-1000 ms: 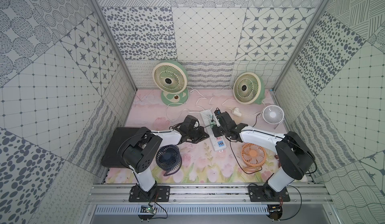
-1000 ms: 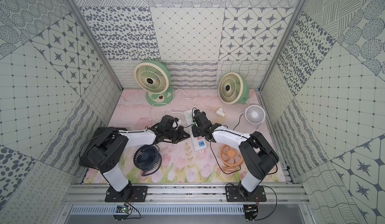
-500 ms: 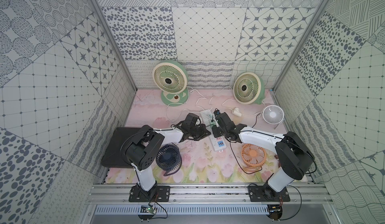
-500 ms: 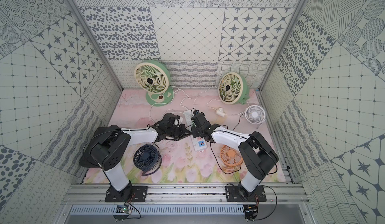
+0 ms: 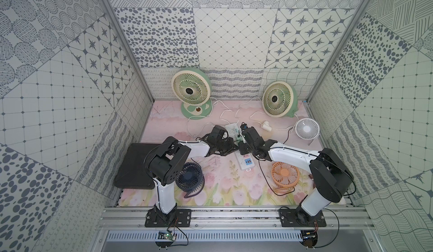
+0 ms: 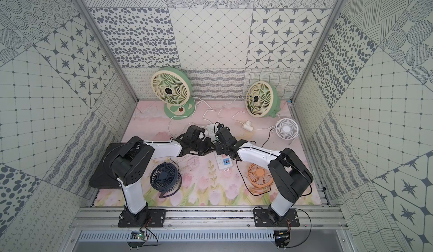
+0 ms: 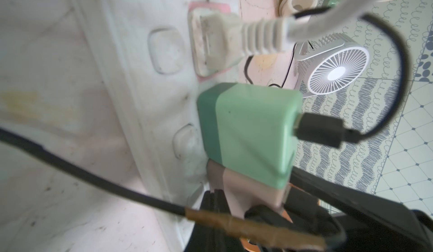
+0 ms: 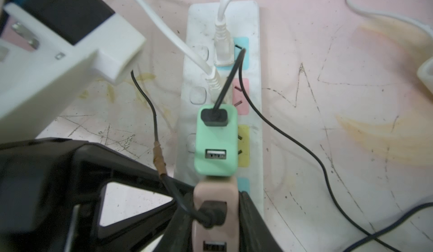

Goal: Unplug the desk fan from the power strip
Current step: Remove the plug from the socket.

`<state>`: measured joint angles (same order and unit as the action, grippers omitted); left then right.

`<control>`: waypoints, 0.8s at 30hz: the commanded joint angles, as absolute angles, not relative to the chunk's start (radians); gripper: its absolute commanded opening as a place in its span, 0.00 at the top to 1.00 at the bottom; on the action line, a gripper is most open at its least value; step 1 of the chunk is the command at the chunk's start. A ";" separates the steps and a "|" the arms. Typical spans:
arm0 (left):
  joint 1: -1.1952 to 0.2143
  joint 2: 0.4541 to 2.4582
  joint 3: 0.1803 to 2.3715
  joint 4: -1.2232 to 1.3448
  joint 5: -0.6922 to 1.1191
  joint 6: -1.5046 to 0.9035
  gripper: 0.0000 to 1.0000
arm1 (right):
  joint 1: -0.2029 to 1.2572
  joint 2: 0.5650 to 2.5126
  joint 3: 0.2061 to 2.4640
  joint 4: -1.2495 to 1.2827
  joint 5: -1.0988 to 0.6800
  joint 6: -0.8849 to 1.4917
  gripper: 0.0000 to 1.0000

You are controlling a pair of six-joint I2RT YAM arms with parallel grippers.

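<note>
Midway across the table, between my two arms, lies the strip, flat on the mat. It looks like a light plastic bar that would likely lift or skid along with a tight plug, so it wants pinning. My left fingers are closed tight at its edge, holding nothing I can see; whether they press it down I cannot tell. My right fingers are narrowed onto the two flat sides of the pink adapter, which stands in the strip just beside the green adapter. I judge it hard, smooth and a bit slick. It is best held low on the body and drawn straight out, never by its thin black cable.
</note>
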<state>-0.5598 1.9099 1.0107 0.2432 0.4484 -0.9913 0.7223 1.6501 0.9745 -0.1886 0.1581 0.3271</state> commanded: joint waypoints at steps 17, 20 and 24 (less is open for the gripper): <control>-0.543 1.946 0.990 0.213 0.453 -0.976 1.00 | 0.716 1.642 0.988 -0.190 0.106 0.394 0.95; -0.540 1.950 0.982 0.210 0.451 -0.979 1.00 | 0.730 1.652 1.007 -0.185 0.084 0.393 0.95; -0.535 1.951 0.970 0.212 0.447 -0.981 1.00 | 0.804 1.675 1.060 -0.236 0.209 0.336 0.96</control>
<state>-0.5442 1.9331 0.9897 0.2966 0.4854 -0.9924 0.7437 1.6627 1.0080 -0.2375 0.1963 0.3508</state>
